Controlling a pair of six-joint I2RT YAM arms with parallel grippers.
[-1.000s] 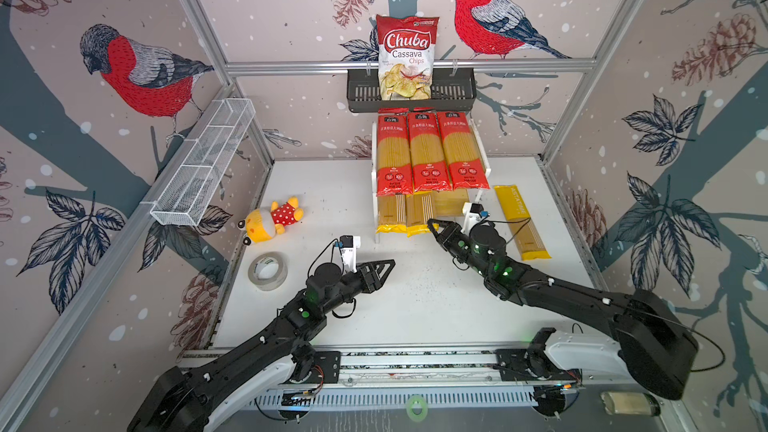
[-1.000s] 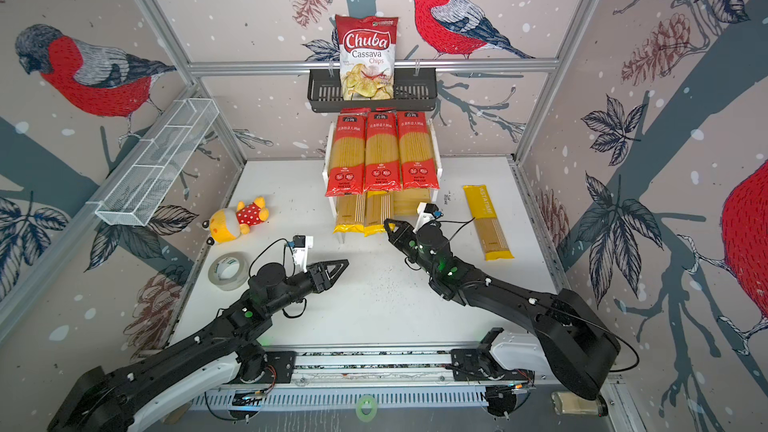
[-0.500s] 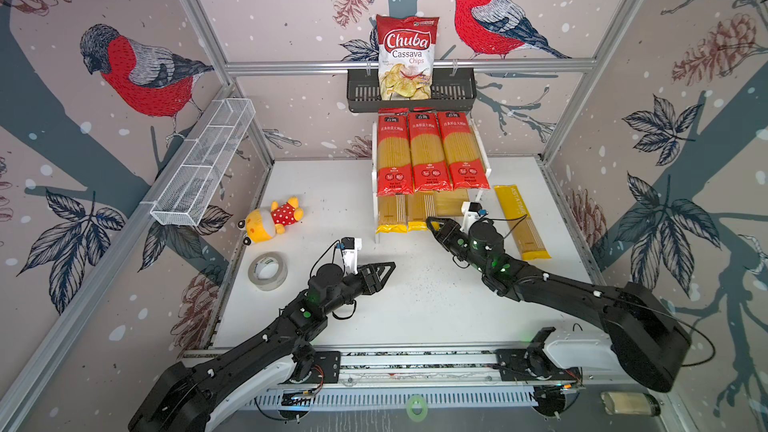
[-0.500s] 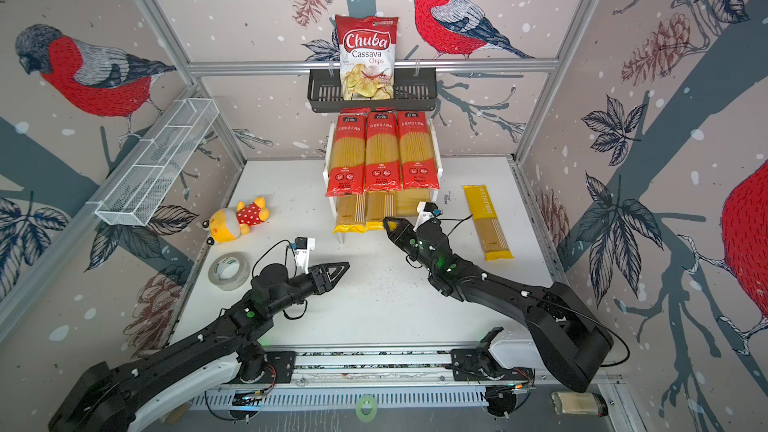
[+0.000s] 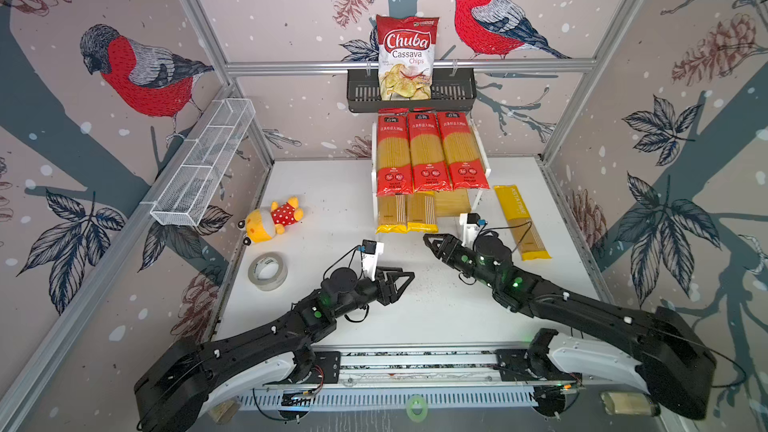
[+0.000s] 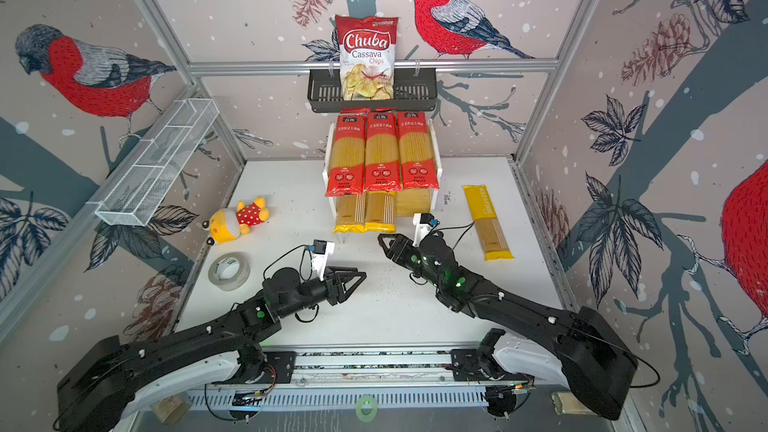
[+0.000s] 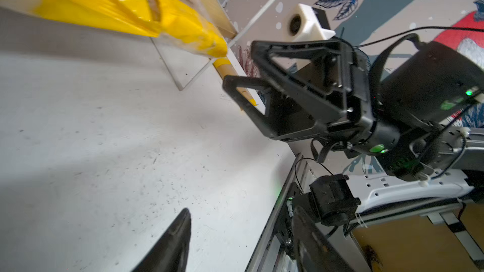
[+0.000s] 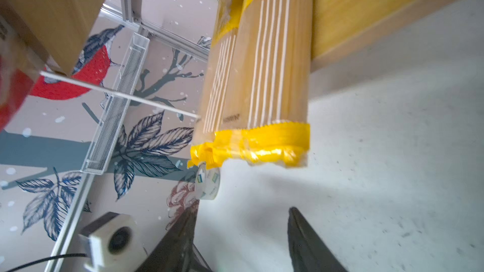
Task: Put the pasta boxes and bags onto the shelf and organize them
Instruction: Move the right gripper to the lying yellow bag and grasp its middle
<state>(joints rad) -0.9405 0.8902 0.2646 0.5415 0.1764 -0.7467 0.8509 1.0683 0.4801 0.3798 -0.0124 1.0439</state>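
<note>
1. Three red spaghetti packs (image 5: 426, 151) hide the far halves of two yellow see-through spaghetti packs (image 5: 392, 214) on the light wooden shelf (image 5: 455, 202).
2. The red packs' writing is too small to read (just specks).
3. The left wrist view shows the yellow packs blurry and cut off.

Three red packs (image 5: 426, 155) top the shelf (image 5: 455, 203); yellow pack (image 5: 521, 222) beside.

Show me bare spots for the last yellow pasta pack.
Free: lower shelf board, right third, beside two yellow packs; table middle, between left gripper and right gripper. Crowded: top tier, three red packs; table's left, plush toy and tape roll.
</note>
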